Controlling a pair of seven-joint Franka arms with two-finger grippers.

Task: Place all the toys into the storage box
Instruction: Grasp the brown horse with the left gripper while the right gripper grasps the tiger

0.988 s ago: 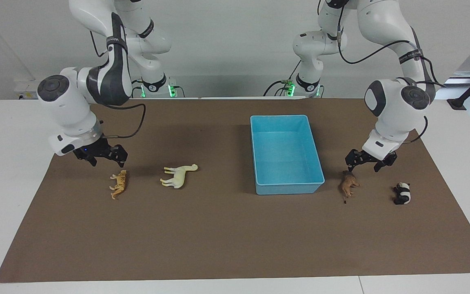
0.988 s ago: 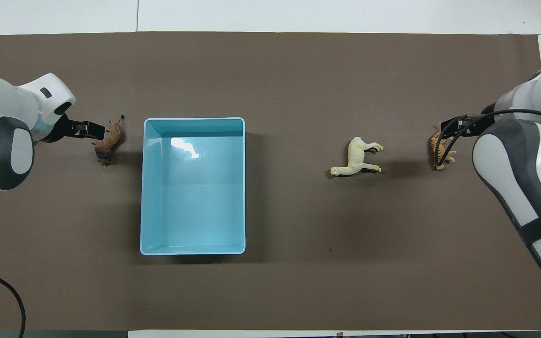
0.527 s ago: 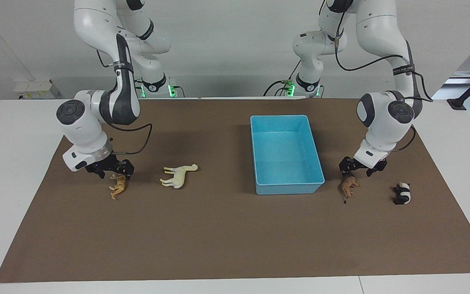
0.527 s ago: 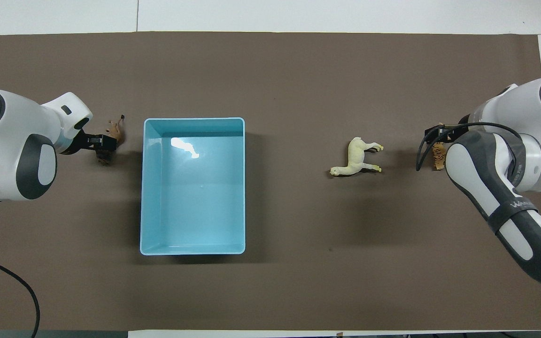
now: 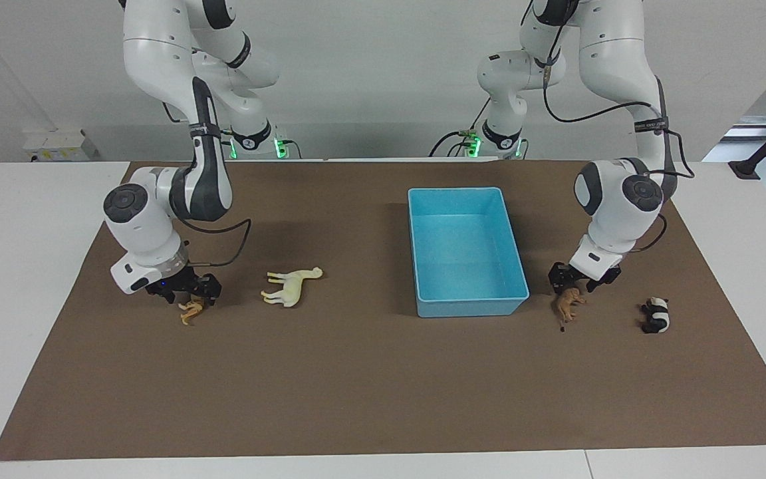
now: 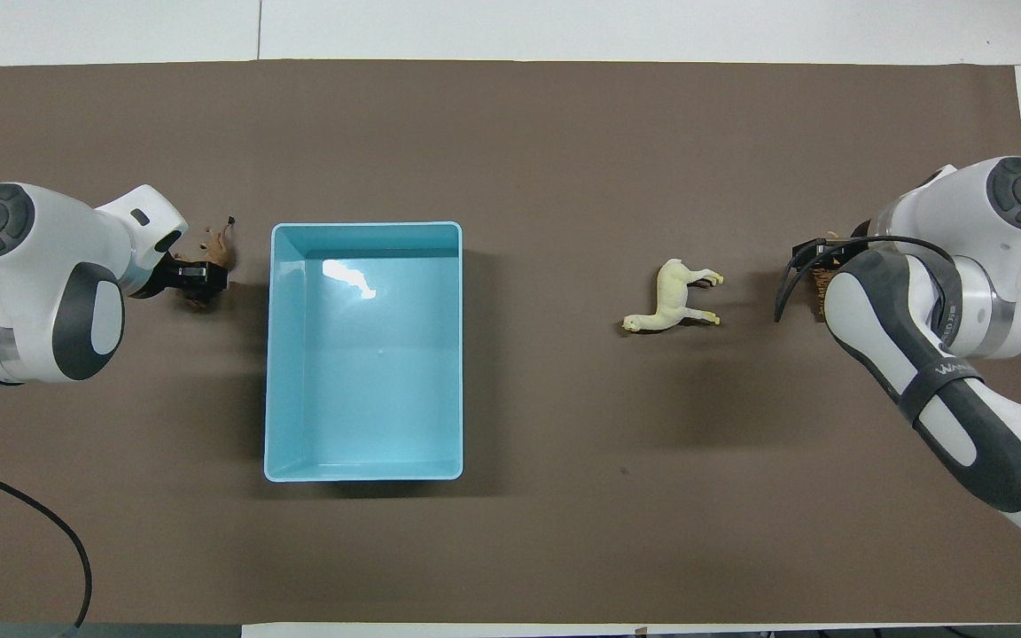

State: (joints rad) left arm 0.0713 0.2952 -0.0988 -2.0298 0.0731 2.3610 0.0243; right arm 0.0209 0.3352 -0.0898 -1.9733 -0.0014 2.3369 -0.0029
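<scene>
Down at middle left of the facing view, the right gripper (image 5: 187, 297) has jaws spread astride the tiger (image 5: 191, 310) on the bench. Centre right sits the storage box (image 5: 466, 303). Right of it, the left gripper (image 5: 572, 285) straddles the lion (image 5: 567, 305); whether it pinches is unclear.

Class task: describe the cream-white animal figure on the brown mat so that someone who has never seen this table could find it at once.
Start at the light blue storage box on the brown mat, then move toward the right arm's end of the table. The first toy you meet is the cream-white animal, lying on its side. It is pale with a long neck, unlike the orange tiger farther along.
</scene>
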